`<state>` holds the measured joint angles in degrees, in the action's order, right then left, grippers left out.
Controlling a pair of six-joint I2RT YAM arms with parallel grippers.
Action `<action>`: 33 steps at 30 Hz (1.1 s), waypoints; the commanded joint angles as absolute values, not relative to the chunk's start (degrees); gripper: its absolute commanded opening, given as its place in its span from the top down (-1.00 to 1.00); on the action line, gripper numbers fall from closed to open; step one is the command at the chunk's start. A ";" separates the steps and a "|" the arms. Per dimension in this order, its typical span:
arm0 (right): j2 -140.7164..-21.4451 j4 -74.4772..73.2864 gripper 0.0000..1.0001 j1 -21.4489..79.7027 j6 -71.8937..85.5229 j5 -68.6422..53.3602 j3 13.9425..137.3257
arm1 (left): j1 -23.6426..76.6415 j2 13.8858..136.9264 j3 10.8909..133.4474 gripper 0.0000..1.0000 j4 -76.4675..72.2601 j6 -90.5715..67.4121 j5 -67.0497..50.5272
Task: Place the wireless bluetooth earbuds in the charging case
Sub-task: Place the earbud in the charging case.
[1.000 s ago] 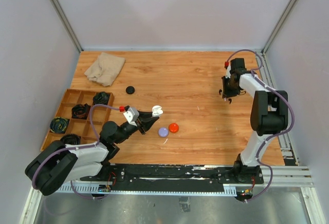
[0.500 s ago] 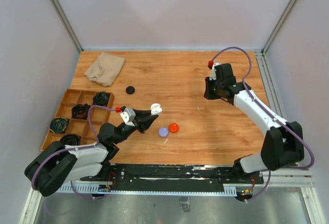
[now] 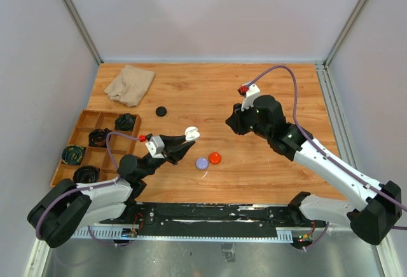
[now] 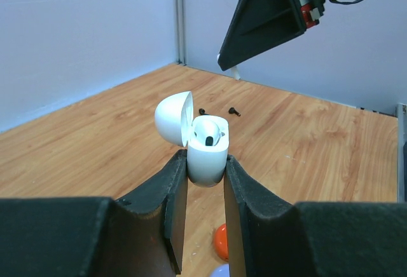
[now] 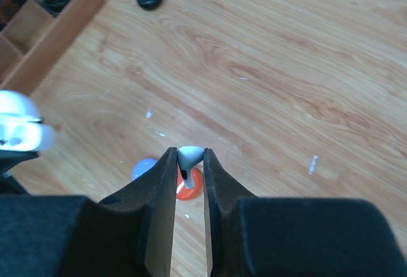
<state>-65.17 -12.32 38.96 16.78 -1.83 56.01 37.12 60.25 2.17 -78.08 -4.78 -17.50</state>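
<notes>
Near the front middle of the desk (image 3: 210, 93), the left gripper (image 3: 184, 142) holds a white charging case (image 3: 192, 135) off the surface. Its jaws are clamped on the case's lower body, and the lid (image 4: 173, 118) is swung back to the left in the wrist view. A seated earbud (image 4: 210, 134) already shows in the mouth of the case. Whether the well beside it is free cannot be made out.

The right gripper (image 3: 232, 124) hangs over the centre of the desk, its jaws pinched together on a white earbud (image 5: 189, 156) held right at the fingertips. The bud's long axis appears to run across the fingers, stem sticking out below them.

The coming move turns on one offset. The case lies to the right arm's left and toward the front edge, at the far left margin of the right wrist view and well apart from the bud. From the left wrist, the right gripper looms above and beyond the case, to its right. The case's mouth faces up, so the bud will likely have to cross leftward and then come down stem first.

A red puck (image 3: 215, 158) and a lilac puck (image 3: 201, 162) lie touching on the desk just below that path. The right arm is carrying the part, and the left is only presenting the case.
</notes>
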 commanded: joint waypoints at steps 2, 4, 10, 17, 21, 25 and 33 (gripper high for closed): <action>-61.41 -3.05 0.81 45.85 18.14 1.41 52.99 | 36.67 59.14 3.44 0.99 -81.28 -3.32 -18.97; -60.26 -0.43 0.82 48.22 17.66 2.66 52.03 | 36.69 58.78 3.72 0.99 -80.98 -3.49 -18.96; -58.22 9.21 0.80 55.52 15.05 6.03 48.51 | 36.69 58.61 4.22 1.00 -80.73 -4.21 -18.72; -59.18 19.36 0.79 61.24 11.42 6.52 45.59 | 36.65 58.19 4.31 1.00 -81.49 -5.74 -19.47; -60.50 21.98 0.79 62.71 9.47 6.81 45.27 | 36.65 58.09 4.48 0.99 -81.73 -6.68 -19.77; -61.69 24.93 0.79 63.09 8.80 6.15 44.40 | 36.65 58.08 4.72 0.99 -82.39 -7.82 -20.29; -64.66 26.49 0.79 63.37 9.00 5.19 44.70 | 36.65 58.33 4.91 0.99 -83.42 -9.24 -20.78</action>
<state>-63.88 22.70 62.43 10.09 5.17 45.21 37.12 58.74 3.44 -79.72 -8.23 -19.92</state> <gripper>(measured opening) 0.198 0.297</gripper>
